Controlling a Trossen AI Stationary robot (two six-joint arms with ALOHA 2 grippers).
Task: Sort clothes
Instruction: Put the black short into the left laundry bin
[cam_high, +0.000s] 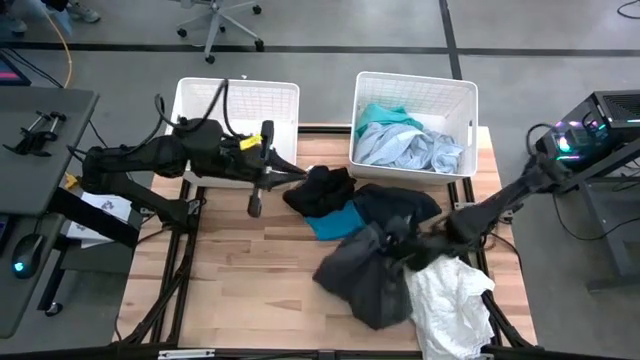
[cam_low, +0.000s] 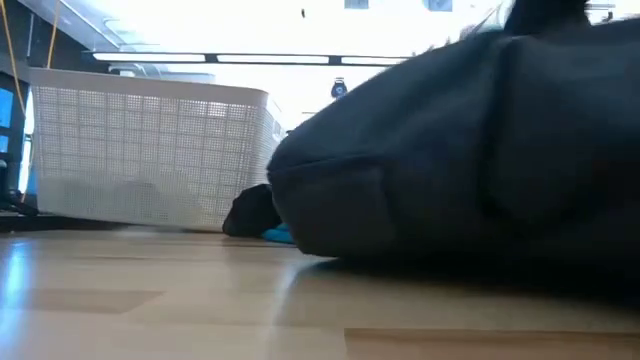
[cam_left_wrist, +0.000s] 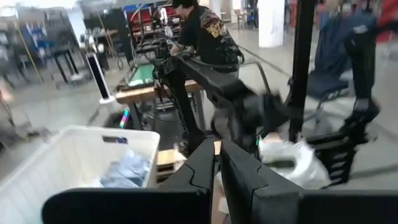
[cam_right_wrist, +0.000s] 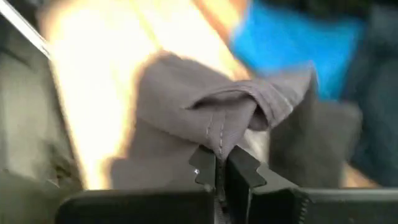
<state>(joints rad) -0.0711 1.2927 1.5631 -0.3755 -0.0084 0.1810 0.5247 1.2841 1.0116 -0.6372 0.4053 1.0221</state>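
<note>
Pincer (cam_right_wrist: 221, 163) of the right arm pinches a fold of the dark grey garment (cam_high: 365, 275) over the wooden surface (cam_high: 250, 275), beside the white garment (cam_high: 450, 305), bright blue garment (cam_high: 333, 222) and black garment (cam_high: 322, 190). Left pincer (cam_high: 255, 205) hangs closed and empty by the left basket (cam_high: 240, 100). Pale grey-blue clothes (cam_high: 410, 148) fill the right basket (cam_high: 415, 90).

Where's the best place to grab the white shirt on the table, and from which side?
Probably the white shirt's crumpled upper folds, coming straight down from above. It lies loose on the table's near right corner; its far edge seems tucked under the dark grey garment, so grab toward the free side.
</note>
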